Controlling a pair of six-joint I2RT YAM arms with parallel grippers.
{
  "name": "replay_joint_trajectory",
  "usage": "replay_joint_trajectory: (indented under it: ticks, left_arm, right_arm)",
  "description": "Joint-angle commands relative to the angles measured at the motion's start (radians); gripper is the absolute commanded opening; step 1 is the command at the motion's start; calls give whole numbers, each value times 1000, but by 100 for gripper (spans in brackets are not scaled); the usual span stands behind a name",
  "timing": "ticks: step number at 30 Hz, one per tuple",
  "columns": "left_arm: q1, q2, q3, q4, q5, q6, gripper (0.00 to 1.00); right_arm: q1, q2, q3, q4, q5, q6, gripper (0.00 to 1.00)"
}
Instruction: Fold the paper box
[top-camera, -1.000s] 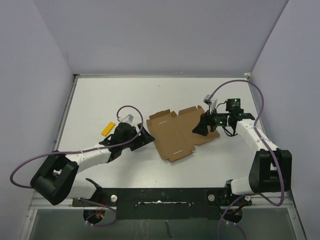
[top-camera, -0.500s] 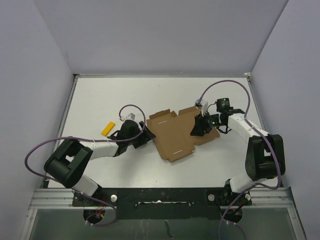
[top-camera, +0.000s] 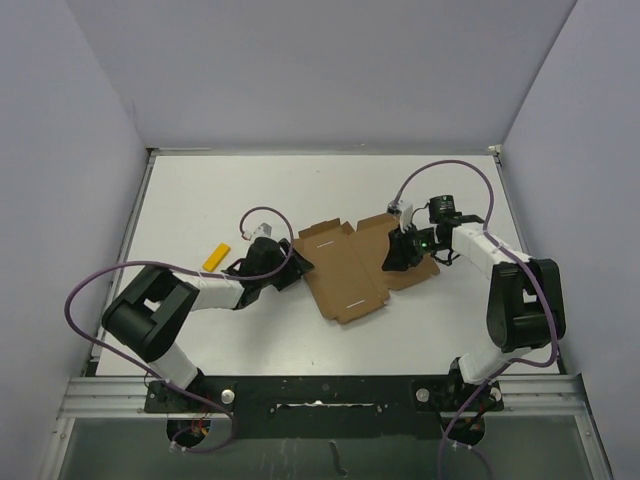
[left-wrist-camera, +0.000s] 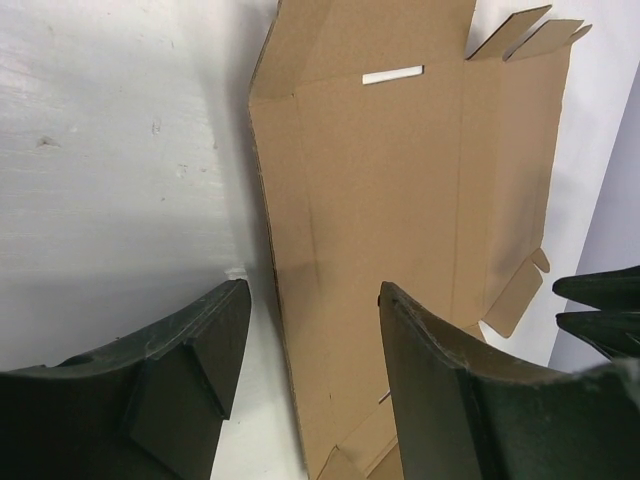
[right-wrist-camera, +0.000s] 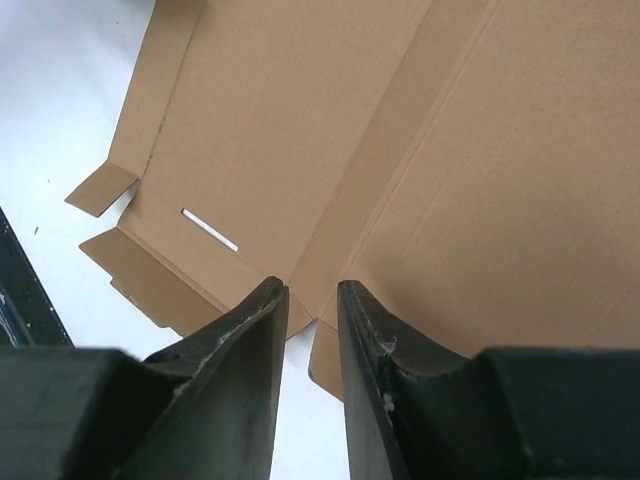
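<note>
Top external view: the paper box (top-camera: 350, 272) lies flat and unfolded near the middle of the white table (top-camera: 220, 200), flaps out, long axis running roughly 11 to 5 o'clock. My left end effector (top-camera: 298, 268) is at the sheet's 9 o'clock edge. The right end effector (top-camera: 398, 258) sits over the 3 o'clock side, low on the cardboard. A small yellow block (top-camera: 215, 256) lies at 9 o'clock from the left arm's wrist, apart from the box.

Left wrist cam: left end effector (left-wrist-camera: 310, 350) is spread. One finger is over bare table just beside the sheet's edge, the other over the cardboard, so the edge runs up btwn them. I see no pinch on it. A thin slot (left-wrist-camera: 392, 75) shows toward 12 o'clock, w/ tabs at the far corner. The right end effector's dark tips (left-wrist-camera: 600, 300) show at 3 o'clock.

Right wrist cam: right end effector (right-wrist-camera: 305, 340) has its fingers nearly together, only a slim gap. They sit right over the box's (right-wrist-camera: 420, 180) near edge where a crease ends in a notch. Can't tell if they grip cardboard or just hover on it. Another slot (right-wrist-camera: 210, 230) shows at 9 o'clock.
</note>
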Motion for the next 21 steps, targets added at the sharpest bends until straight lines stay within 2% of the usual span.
replay_joint_trajectory:
  ticks: [1,21]
  left_arm:
    - [-6,35,8,26,-36,-9,53]
    - [-13,56,-17,65,-27,6,52]
  right_arm:
    - [9,3,44,-1,4,-7,27]
    - [9,-10,54,-17,-39,-15,25]
